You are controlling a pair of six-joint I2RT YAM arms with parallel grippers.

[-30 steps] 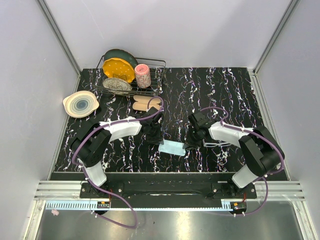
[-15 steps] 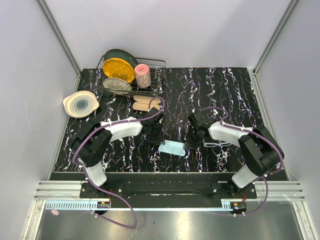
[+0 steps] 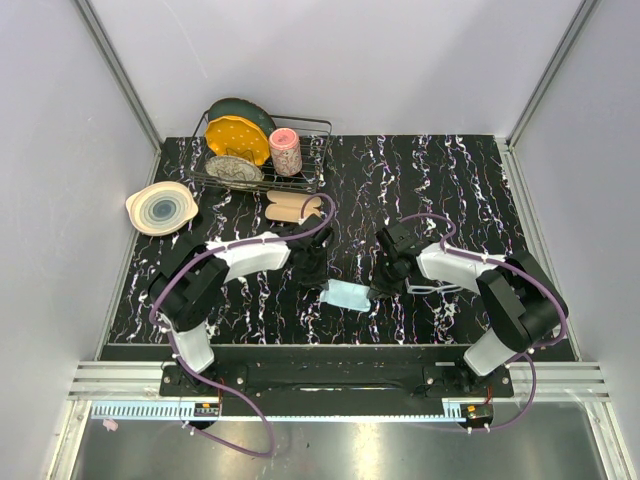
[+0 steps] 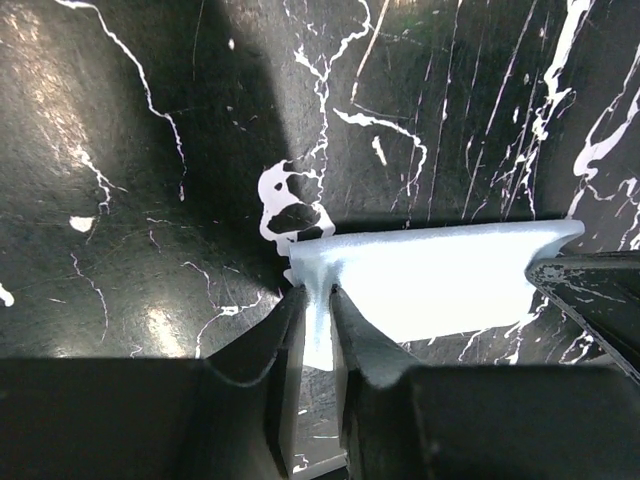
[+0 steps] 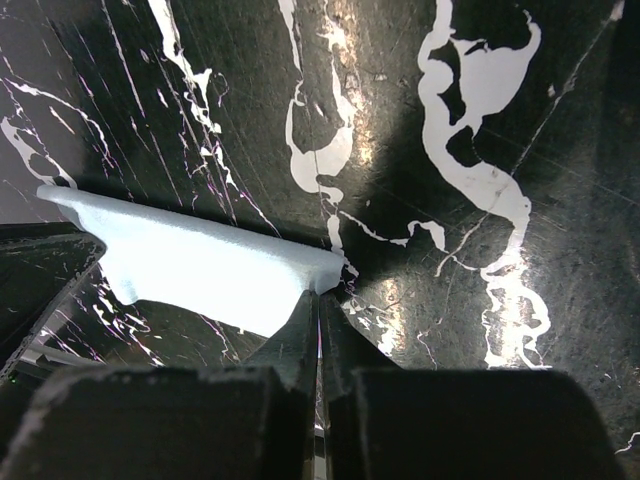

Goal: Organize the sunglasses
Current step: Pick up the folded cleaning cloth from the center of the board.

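The light-blue cloth point(image 3: 347, 295) is stretched between my two grippers near the table's front middle. My left gripper point(image 3: 320, 283) pinches the cloth's point(image 4: 430, 285) left corner, and its fingertips point(image 4: 315, 292) are still closing on the fabric. My right gripper point(image 3: 374, 291) is shut on the opposite corner of the cloth point(image 5: 200, 270), its tips point(image 5: 320, 295) pressed together there. The sunglasses point(image 3: 432, 290), a thin whitish frame, lie on the table just right of the right gripper, partly under that arm. In both wrist views the cloth lies on the marble surface.
At the back left a wire dish rack point(image 3: 312, 128) holds plates and a pink cup point(image 3: 286, 152). A pale bowl point(image 3: 160, 208) sits at the left edge. A beige item point(image 3: 293, 207) lies in front of the rack. A dark shape point(image 4: 590, 300) shows beside the cloth.
Both grippers have closed onto the cloth's corners, the right one fully and the left one narrowing on the fabric. The left arm and the cloth have shifted slightly right.
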